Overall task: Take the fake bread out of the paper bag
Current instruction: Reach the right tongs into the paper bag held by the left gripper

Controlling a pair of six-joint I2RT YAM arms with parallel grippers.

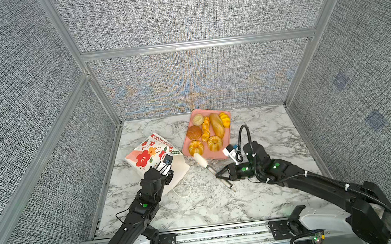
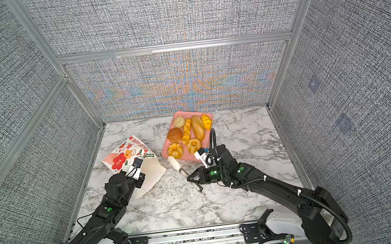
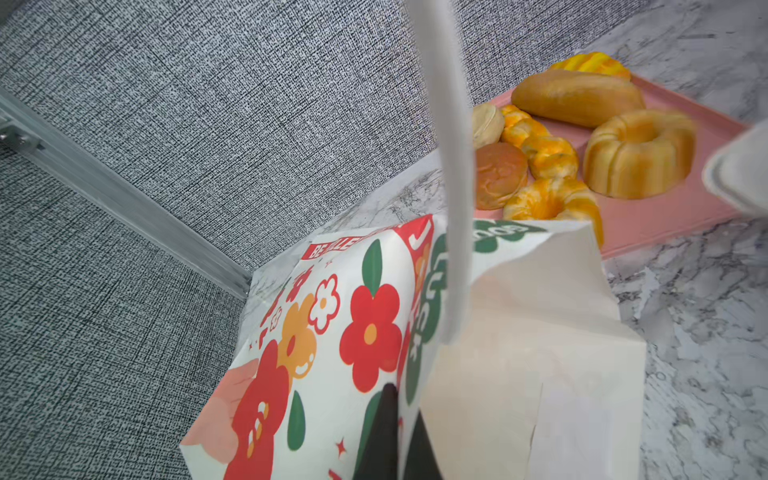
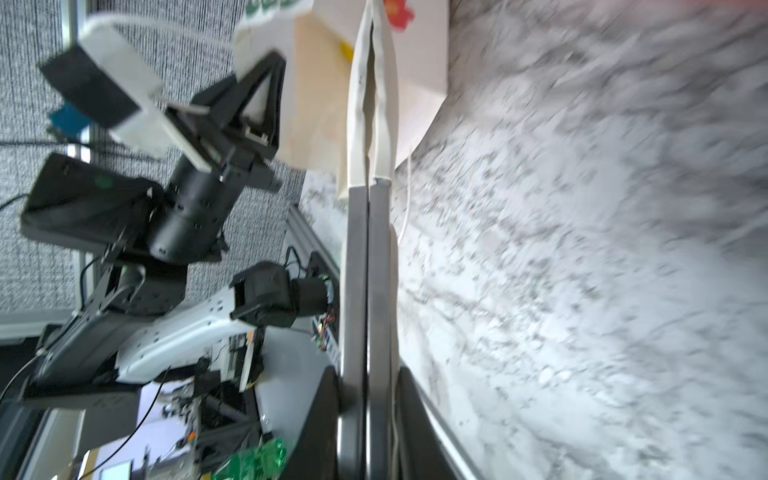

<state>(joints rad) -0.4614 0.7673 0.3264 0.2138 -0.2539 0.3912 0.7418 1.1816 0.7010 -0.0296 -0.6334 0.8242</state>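
Observation:
The paper bag (image 1: 151, 154) (image 2: 124, 155) lies on its side at the left, with its flowered wall up and its mouth toward the front right. My left gripper (image 1: 170, 167) (image 3: 401, 440) is shut on the rim of that upper wall (image 3: 332, 332). The part of the bag's inside (image 3: 540, 332) that shows is bare paper. Several pieces of fake bread (image 1: 217, 125) (image 2: 198, 127) (image 3: 577, 97) lie on the pink tray (image 1: 218, 155). My right gripper (image 1: 222, 176) (image 4: 368, 415) is shut on white-tipped metal tongs (image 1: 201, 160) (image 4: 357, 249). The tongs' tips (image 4: 359, 83) are together, between the bag's mouth and the tray.
The pink tray (image 2: 206, 140) stands at the back middle, touching the rear wall. A white cord handle (image 1: 185, 191) trails from the bag onto the marble table (image 1: 199, 209). Grey fabric walls close in the left, back and right. A blurred white strip (image 3: 449, 166) crosses the left wrist view.

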